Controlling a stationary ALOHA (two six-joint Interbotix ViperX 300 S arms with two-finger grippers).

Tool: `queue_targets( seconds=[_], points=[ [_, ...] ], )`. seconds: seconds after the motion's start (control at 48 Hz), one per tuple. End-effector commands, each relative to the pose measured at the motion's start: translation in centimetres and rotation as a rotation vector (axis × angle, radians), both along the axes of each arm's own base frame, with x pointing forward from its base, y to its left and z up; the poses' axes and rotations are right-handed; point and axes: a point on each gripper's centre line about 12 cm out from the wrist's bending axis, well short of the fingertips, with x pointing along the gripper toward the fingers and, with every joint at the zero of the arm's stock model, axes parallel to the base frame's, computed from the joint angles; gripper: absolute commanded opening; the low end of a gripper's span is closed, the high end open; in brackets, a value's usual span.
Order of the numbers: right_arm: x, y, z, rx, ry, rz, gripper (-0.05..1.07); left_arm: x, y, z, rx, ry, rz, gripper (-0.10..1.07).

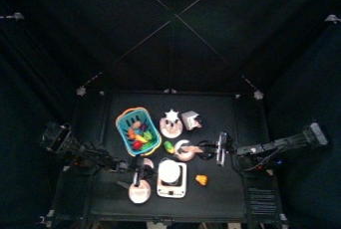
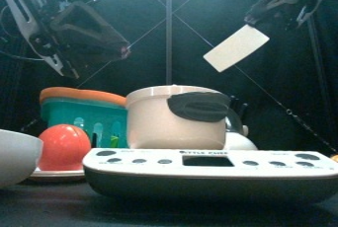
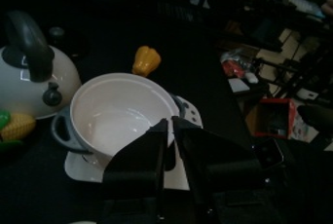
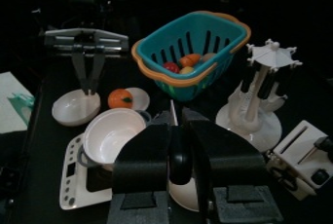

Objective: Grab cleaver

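Note:
The cleaver (image 2: 236, 47) hangs in the air at the upper right of the front view, its pale grey rectangular blade tilted. My right gripper (image 2: 268, 11) is shut on it at the handle end, and the black handle is hidden in the jaws. From above, that gripper (image 1: 221, 145) sits right of the table's middle. In the right wrist view a pale sliver shows between the jaws. My left gripper (image 3: 173, 129) stands half open with nothing in it, just over the rim of a white pot (image 3: 115, 111).
A white toy cooktop lies at the front edge, with the white pot (image 2: 179, 117) on top of it. A teal basket (image 1: 138, 128) of toy food stands at the back left, next to a white rack (image 4: 254, 92). An orange rests on a plate. A kettle (image 3: 33, 67) stands near the pot.

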Motion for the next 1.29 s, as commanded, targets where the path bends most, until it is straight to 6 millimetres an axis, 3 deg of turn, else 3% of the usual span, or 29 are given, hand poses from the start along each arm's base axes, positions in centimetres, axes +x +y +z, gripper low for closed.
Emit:
queue_targets(
  seconds=[0.0, 0.604, 1.271],
  points=[
    [0.1, 0.5, 0.2, -0.007, -0.006, 0.025, 0.39, 0.5, 0.0, 1.3, -0.009, -0.071, 0.012, 0.57],
    [-0.5, 1.7, 2.2, -0.052, -0.084, 0.096, 0.39, 0.7, 0.1, 1.6, 0.001, -0.116, 0.017, 0.57],
    [-0.4, 1.5, 3.2, -0.078, -0.112, 0.088, 0.39, 0.5, 0.6, 1.6, -0.001, -0.113, 0.030, 0.57]
  ],
)
